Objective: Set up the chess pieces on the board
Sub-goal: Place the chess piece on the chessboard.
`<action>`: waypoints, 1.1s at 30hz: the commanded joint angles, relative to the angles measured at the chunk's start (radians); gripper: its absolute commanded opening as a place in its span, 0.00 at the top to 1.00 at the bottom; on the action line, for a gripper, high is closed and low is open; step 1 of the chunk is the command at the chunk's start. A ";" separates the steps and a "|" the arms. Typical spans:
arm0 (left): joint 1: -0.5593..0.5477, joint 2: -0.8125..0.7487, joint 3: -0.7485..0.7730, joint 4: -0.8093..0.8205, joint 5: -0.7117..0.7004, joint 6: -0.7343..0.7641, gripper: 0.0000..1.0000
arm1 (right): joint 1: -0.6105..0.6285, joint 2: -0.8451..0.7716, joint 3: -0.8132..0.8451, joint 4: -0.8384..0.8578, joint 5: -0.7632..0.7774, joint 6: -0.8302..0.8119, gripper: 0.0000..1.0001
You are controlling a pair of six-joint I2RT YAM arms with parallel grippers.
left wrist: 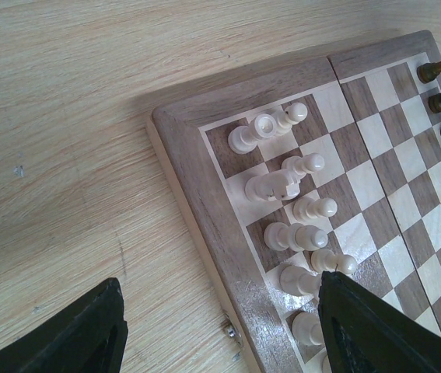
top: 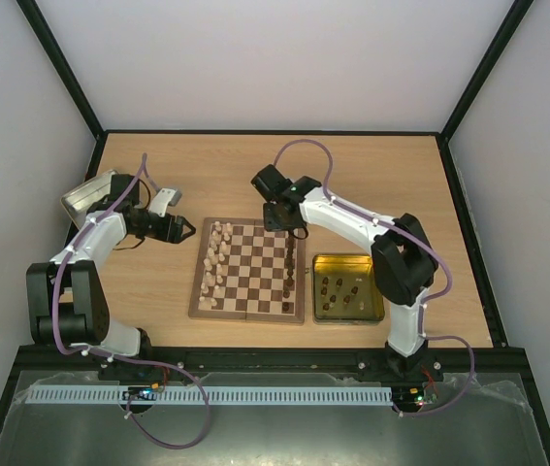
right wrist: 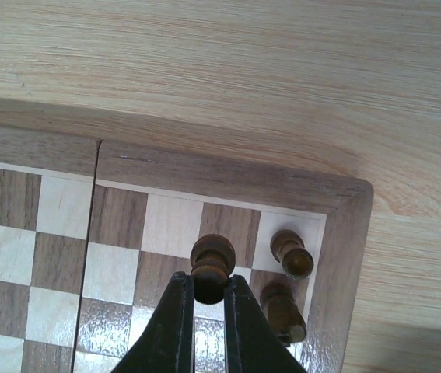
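chess piece [right wrist: 211,268] | pinched in R gripper [right wrist: 208,289], board [right wrist: 228,175] corner | L gripper [left wrist: 218,315] spread

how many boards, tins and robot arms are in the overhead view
board: 1
tins: 2, silver tin and gold tin
robot arms: 2, left arm and right arm
total: 5

A light-grained rectangular wooden tabletop [top: 245,175] sits inside a softly, evenly lit enclosure of plain white walls [top: 275,58] framed by slim black metal bars [top: 61,68], with a glossy grey panel [top: 284,437] along its near edge.
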 commanded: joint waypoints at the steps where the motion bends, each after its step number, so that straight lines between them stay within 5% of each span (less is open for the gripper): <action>1: -0.003 0.003 -0.012 -0.003 0.010 0.007 0.31 | 0.002 0.044 0.064 -0.047 0.003 -0.031 0.98; 33: -0.003 0.007 -0.011 -0.001 0.012 0.012 0.31 | -0.007 0.142 0.070 -0.050 0.022 -0.047 0.84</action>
